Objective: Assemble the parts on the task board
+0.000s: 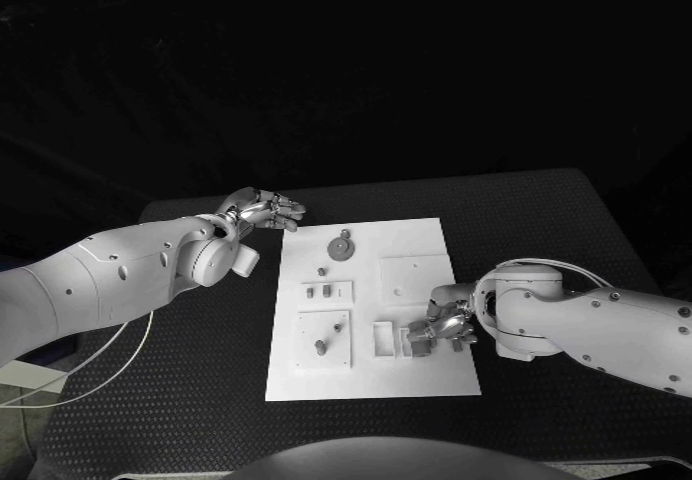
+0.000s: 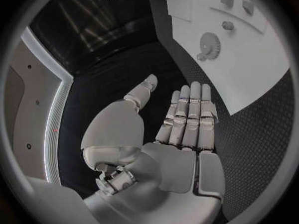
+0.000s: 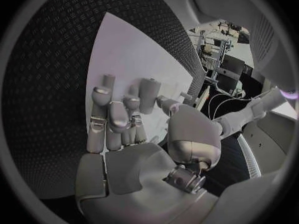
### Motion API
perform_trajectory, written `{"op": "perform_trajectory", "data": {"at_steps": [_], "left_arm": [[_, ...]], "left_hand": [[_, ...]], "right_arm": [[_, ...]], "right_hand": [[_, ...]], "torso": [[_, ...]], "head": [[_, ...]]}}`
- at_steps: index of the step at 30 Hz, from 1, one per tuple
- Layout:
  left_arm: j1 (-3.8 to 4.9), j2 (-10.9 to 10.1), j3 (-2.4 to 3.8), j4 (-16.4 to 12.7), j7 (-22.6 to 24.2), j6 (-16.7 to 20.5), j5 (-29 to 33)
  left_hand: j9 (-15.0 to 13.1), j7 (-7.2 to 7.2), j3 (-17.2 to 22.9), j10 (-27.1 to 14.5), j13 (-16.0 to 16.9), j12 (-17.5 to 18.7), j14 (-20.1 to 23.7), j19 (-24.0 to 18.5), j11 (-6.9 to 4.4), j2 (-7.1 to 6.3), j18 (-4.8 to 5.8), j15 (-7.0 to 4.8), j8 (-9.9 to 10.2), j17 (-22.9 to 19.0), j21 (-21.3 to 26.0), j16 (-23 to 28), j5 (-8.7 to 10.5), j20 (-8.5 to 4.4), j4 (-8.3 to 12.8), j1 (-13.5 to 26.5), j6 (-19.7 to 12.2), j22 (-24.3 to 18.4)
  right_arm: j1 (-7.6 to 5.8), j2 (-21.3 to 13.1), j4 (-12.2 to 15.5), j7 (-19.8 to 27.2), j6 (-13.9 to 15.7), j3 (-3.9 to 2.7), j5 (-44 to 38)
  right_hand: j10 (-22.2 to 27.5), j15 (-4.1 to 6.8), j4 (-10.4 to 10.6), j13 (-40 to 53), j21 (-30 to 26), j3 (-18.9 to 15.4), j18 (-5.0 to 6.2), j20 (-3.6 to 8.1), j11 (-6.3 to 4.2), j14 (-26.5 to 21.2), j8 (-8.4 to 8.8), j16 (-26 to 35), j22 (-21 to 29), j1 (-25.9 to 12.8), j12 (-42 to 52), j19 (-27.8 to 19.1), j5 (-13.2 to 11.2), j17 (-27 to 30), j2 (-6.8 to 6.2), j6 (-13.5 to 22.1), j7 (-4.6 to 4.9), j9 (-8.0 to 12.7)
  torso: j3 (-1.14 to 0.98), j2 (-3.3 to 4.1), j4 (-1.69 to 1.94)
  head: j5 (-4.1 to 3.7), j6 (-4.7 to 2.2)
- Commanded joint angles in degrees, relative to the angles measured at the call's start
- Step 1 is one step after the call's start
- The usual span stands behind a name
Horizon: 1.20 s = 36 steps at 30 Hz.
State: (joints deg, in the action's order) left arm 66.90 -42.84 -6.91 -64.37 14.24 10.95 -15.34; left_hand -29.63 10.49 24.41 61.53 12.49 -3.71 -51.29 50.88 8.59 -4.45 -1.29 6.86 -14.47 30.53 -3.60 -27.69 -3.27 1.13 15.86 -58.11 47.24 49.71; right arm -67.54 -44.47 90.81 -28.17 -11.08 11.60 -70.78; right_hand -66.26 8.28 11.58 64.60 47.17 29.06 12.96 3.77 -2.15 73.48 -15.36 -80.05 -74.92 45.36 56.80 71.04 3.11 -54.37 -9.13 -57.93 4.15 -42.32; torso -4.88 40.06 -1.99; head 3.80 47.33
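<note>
— A little above the lower edge of the head view, the front rim of the task board (image 1: 372, 392) is seen, lying flat on the black counter (image 1: 173, 410). What is carried on it?

— Small grey parts. A toothed gear (image 1: 340, 247) is set in the upper middle of the frame; two short pegs (image 1: 327, 291) stand in a small raised block at the centre; one more peg (image 1: 320, 347) stands in a square recessed plate at lower centre. A narrow open frame (image 1: 384, 339) lies just beside the right hand (image 1: 441, 331), and its slot looks unfilled.

— How would such pieces be expected to handle?

— They are judged light, stiff and smooth, so slipping is likely. The gear is best taken by its rim, the pegs by their upright shafts, pinched between fingertips.

— And the hands?

— The right hand is held over the board's lower right part, its fingers (image 3: 118, 115) curled down above the white surface; whether a part is pinched beneath them cannot be told. The left hand (image 1: 260, 211) is held above the counter at upper left, off the board, with fingers (image 2: 190, 114) straight, side by side, and nothing held.
</note>
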Motion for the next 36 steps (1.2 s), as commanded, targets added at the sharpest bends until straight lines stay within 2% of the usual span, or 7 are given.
{"op": "perform_trajectory", "data": {"at_steps": [1,6,9,12,21,27,36], "left_arm": [[0.06,0.0,0.03,-0.1,0.3,-0.7,0.2],[0.06,0.0,0.03,-0.1,0.3,-0.7,0.2],[0.06,0.0,0.03,-0.2,0.3,-0.7,0.2],[0.06,-0.1,0.03,-0.2,0.3,-0.7,0.2],[0.06,-0.1,0.03,-0.2,0.2,-0.8,0.2],[0.06,-0.1,0.03,-0.1,0.2,-0.7,0.2],[0.06,-0.2,0.03,-0.2,0.2,-0.7,0.1]], "left_hand": [[0.1,-0.07,-0.2,-0.2,-0.1,-0.2,-0.2,-0.2,0.15,-0.01,-0.36,0.24,-0.3,0.1,-0.3,0.3,0.14,0.26,0.0,0.4,-0.3,-0.1],[0.1,-0.06,-0.2,-0.2,-0.1,-0.2,-0.2,-0.2,0.16,0.00,-0.36,0.24,-0.3,0.1,-0.3,0.4,0.14,0.26,0.0,0.4,-0.3,-0.1],[0.1,-0.06,-0.2,-0.2,-0.1,-0.2,-0.2,-0.2,0.16,0.00,-0.36,0.24,-0.3,0.1,-0.3,0.4,0.14,0.26,0.0,0.4,-0.3,-0.1],[0.1,-0.06,-0.2,-0.2,-0.1,-0.2,-0.2,-0.2,0.16,0.00,-0.36,0.24,-0.3,0.1,-0.4,0.4,0.14,0.26,0.0,0.4,-0.3,-0.1],[0.1,-0.05,-0.2,-0.2,-0.1,-0.2,-0.2,-0.2,0.16,-0.01,-0.36,0.24,-0.3,0.2,-0.4,0.4,0.14,0.26,0.0,0.5,-0.3,-0.1],[0.1,-0.04,-0.2,-0.2,-0.1,-0.2,-0.2,-0.2,0.16,-0.01,-0.36,0.25,-0.3,0.2,-0.4,0.5,0.14,0.26,0.0,0.5,-0.3,-0.1],[0.1,-0.04,-0.2,-0.2,-0.2,-0.2,-0.2,-0.2,0.17,-0.01,-0.37,0.25,-0.3,0.3,-0.4,0.5,0.14,0.27,0.0,0.5,-0.3,-0.2]], "right_arm": [[0.54,0.4,-0.3,-0.4,-1.4,0.34,-2.3],[0.57,0.5,-0.5,-0.7,-1.1,0.40,-2.8],[0.57,0.5,-0.5,-0.7,-0.5,0.41,-3.3],[0.57,0.5,-0.5,-0.8,0.1,0.42,-3.5],[0.56,0.4,-0.1,-0.8,2.4,0.43,-1.7],[0.53,-0.2,1.0,-0.6,3.8,0.40,0.3],[-1.03,-1.6,3.4,-0.6,4.9,0.30,0.9]], "right_hand": [[-0.1,-0.11,-0.8,0.1,0.4,-0.8,2.04,-0.09,0.19,-0.2,0.65,0.2,-1.2,1.4,-0.3,-0.4,-0.2,0.0,0.58,0.0,0.29,0.5],[-0.1,-0.09,-2.4,0.2,0.5,-2.1,2.04,-0.22,0.14,-0.2,0.79,0.2,-1.2,2.4,-0.3,-0.6,-0.2,-0.1,2.77,-0.4,0.25,0.5],[-0.1,-0.05,-4.5,0.2,0.7,-2.9,2.04,-0.27,0.09,-0.2,0.91,0.2,-1.2,3.5,-0.3,-0.7,-0.2,-0.2,3.86,-0.5,0.23,0.5],[-0.1,0.01,-8.3,0.2,0.8,-4.0,2.04,-0.42,0.02,-0.2,1.00,0.2,-1.2,4.2,-0.3,-0.9,-0.2,-0.3,6.11,-1.0,0.14,0.4],[-0.3,0.10,-15.0,0.2,0.7,-4.1,2.04,-0.69,-0.06,-0.1,1.38,0.3,-1.0,2.2,-0.4,-1.0,-0.2,-0.5,7.80,-1.7,0.00,0.5],[-0.8,0.24,-20.1,0.1,0.5,-1.7,2.04,-0.87,-0.25,0.1,1.56,0.5,-1.0,-1.8,-0.5,-0.5,-0.3,-0.5,8.50,-2.6,-0.13,0.4],[-1.0,0.22,-22.7,0.1,0.3,0.5,2.04,-0.91,-0.23,0.2,1.78,0.6,-1.0,-4.6,-0.5,-0.2,-0.2,-0.4,8.65,-2.8,-0.14,0.3]], "torso": [[0.00,0.01,0.03],[0.03,0.00,0.00],[0.04,0.01,0.00],[0.03,0.00,0.02],[0.04,0.00,0.03],[0.00,-0.02,0.02],[0.03,-0.01,-0.03]], "head": [[0.02,0.05],[0.10,0.19],[0.12,0.24],[0.14,0.25],[0.11,0.27],[0.10,0.29],[0.19,0.23]]}}
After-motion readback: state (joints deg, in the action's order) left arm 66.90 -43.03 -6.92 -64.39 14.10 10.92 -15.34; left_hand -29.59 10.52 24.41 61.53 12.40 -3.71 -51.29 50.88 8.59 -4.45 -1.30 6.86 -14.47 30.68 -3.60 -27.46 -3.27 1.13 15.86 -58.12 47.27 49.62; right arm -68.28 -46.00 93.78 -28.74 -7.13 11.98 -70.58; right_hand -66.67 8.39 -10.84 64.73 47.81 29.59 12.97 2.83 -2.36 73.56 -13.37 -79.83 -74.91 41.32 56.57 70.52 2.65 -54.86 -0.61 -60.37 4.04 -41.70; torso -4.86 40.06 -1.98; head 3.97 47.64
